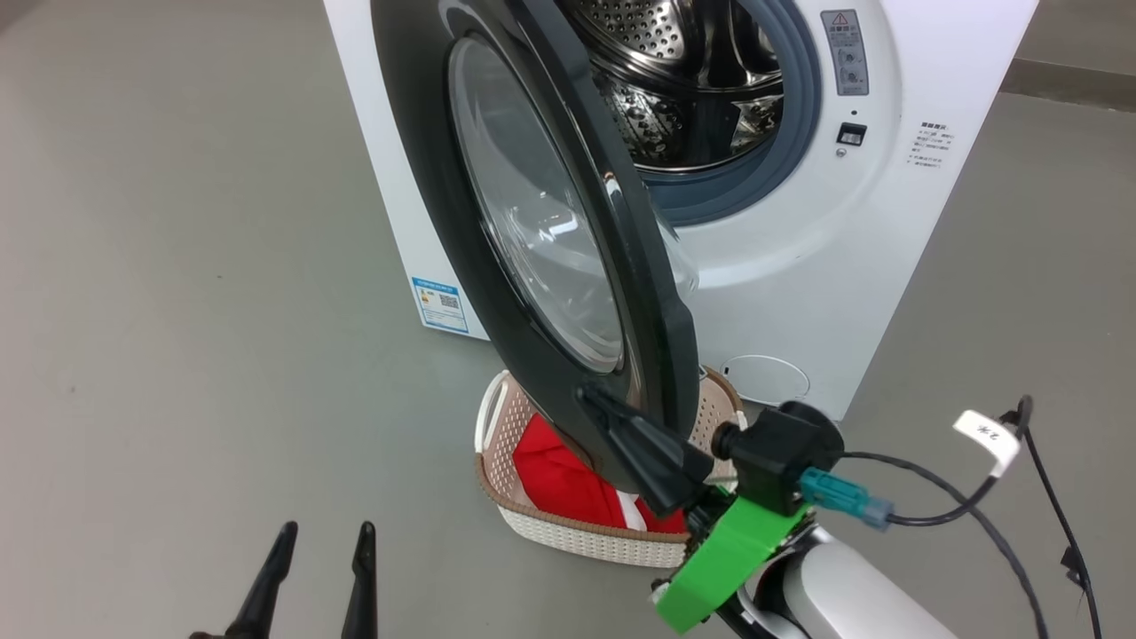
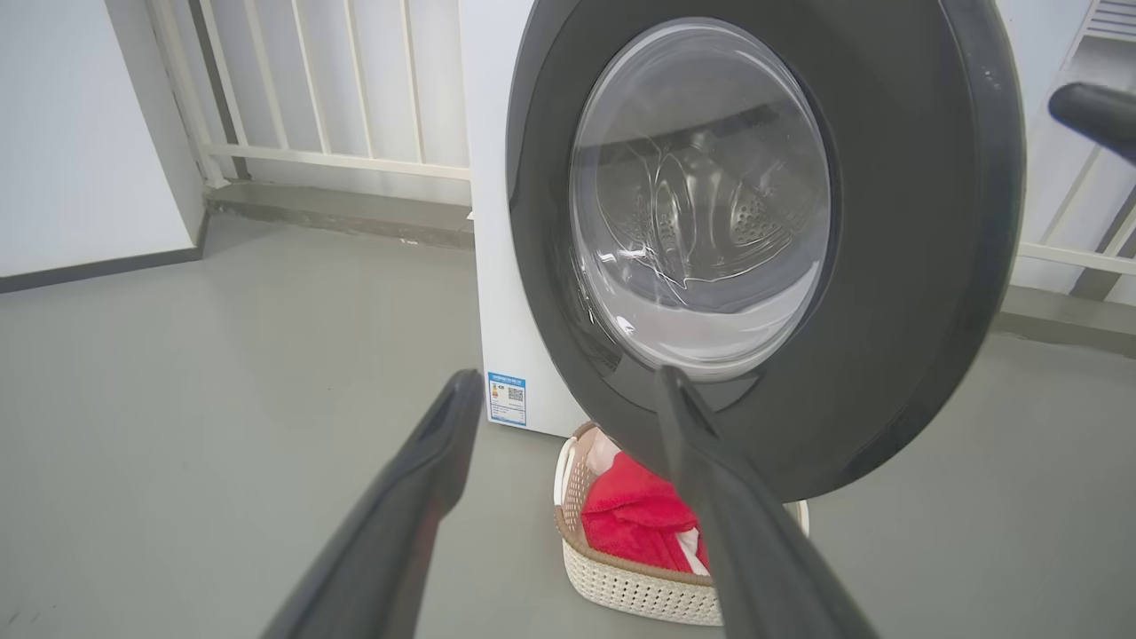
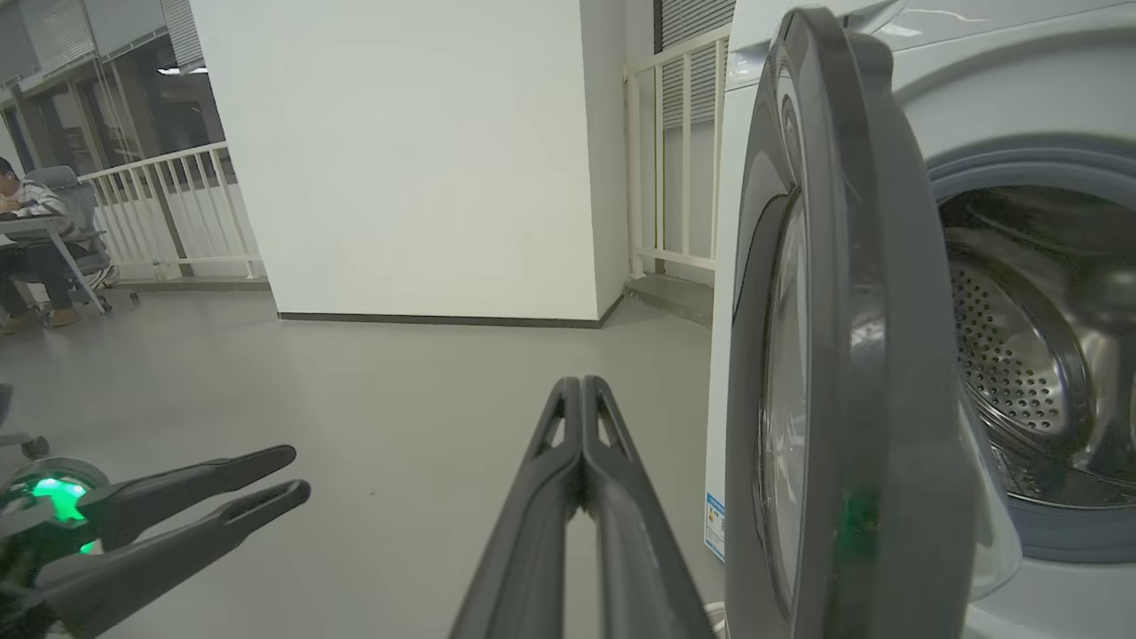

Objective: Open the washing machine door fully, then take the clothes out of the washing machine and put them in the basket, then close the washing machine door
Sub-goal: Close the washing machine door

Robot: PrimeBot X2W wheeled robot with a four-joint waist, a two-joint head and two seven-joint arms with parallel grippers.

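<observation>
The washing machine [image 1: 843,266] stands with its door [image 1: 417,133] swung partly open, edge-on to the right wrist view [image 3: 852,355]. The steel drum [image 1: 692,89] looks bare inside. Red clothes [image 1: 559,484] lie in the basket [image 1: 586,537] on the floor under the door. My right gripper [image 1: 590,395] is shut with nothing in it, its tips at the outer face of the door's lower rim; contact is unclear. My left gripper [image 1: 327,530] is open and empty, low and to the left, well away from the door. Through its fingers [image 2: 461,399] I see the porthole, clothes [image 2: 635,519] and basket [image 2: 639,595].
Grey floor [image 1: 177,311] spreads around the machine. A black cable with a white tag [image 1: 990,439] trails from my right wrist. White railings [image 2: 311,89] and a wall [image 3: 399,160] stand behind. A person [image 3: 27,240] sits far off by a railing.
</observation>
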